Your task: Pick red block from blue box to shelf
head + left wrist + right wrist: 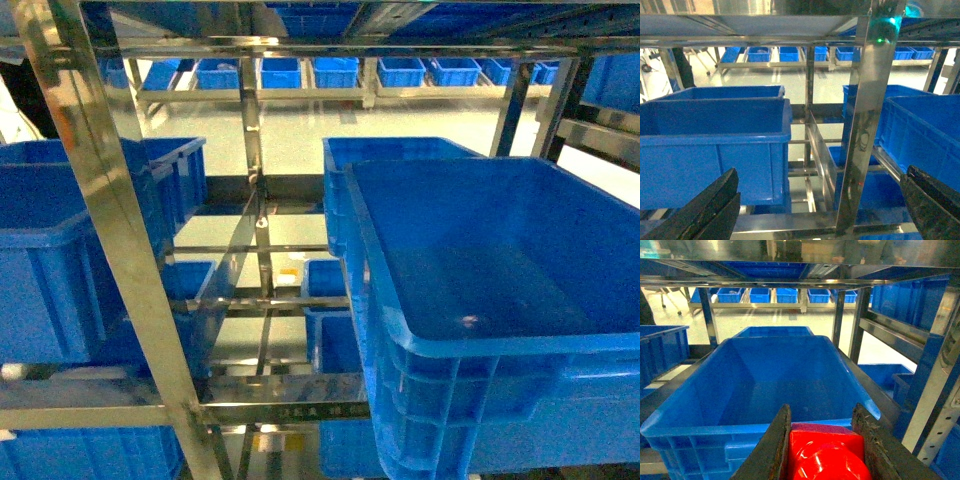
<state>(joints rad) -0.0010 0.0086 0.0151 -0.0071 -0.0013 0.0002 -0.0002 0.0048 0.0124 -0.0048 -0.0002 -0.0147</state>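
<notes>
The right gripper [822,450] is clamping the red block [826,452] between its two dark fingers [771,450], and the block's glossy rounded stud is facing the right wrist camera; the block is hanging just in front of the near rim of a large dark blue ribbed crate [765,385] that is sitting on the shelf [120,240]. In that same view a second crate is standing directly behind the first one, and five smaller blue bins [770,294] are lining a low rack across the pale floor. The left gripper [815,210] is showing only its two black fingertips [705,210] at the bottom corners of the left wrist view, spread wide apart with nothing between them, facing a shiny steel post [867,115] and two blue crates [715,145] on the left tier. In the head view neither gripper is appearing; about seven dark blue crates are sitting on the stainless-steel tiers, the nearest one [500,300] filling the right side. Small embossed lettering is running along a front rail [310,410], but it is too blurred to read.
</notes>
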